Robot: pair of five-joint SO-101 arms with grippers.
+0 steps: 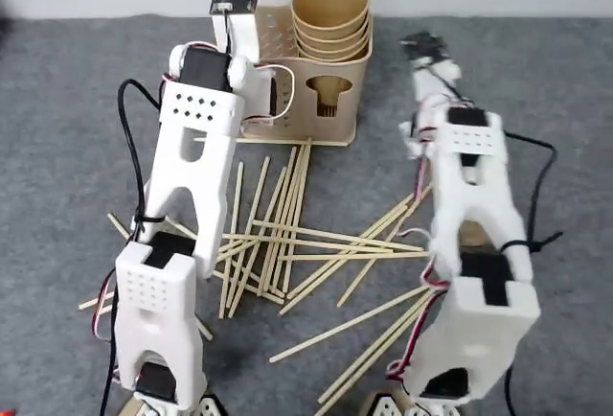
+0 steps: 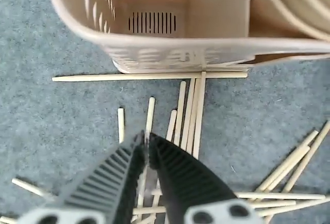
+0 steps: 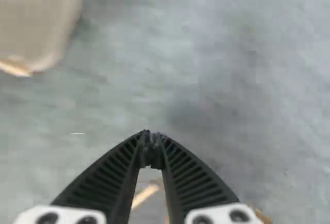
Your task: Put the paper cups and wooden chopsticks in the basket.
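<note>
Pale wooden chopsticks [image 1: 285, 213] lie scattered on the grey bench [image 1: 67, 100] in front of the tan basket [image 1: 335, 121], most with their long axis pointing toward it. Stacked paper cups [image 1: 330, 9] stand in its compartment nearer the right arm. The left end effector [image 2: 147, 142] hangs closed over the chopsticks, possibly pinching one. The right end effector [image 3: 149, 142], closed and empty, hovers beside the basket.

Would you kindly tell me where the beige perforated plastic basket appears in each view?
High view: the beige perforated plastic basket stands at top centre.
Left wrist view: the basket lies straight ahead of the left claw.
Right wrist view: a blurred beige shape, probably the basket, ahead of the right claw.
Shared landmark: the wooden chopstick lying along the basket's base.
</note>
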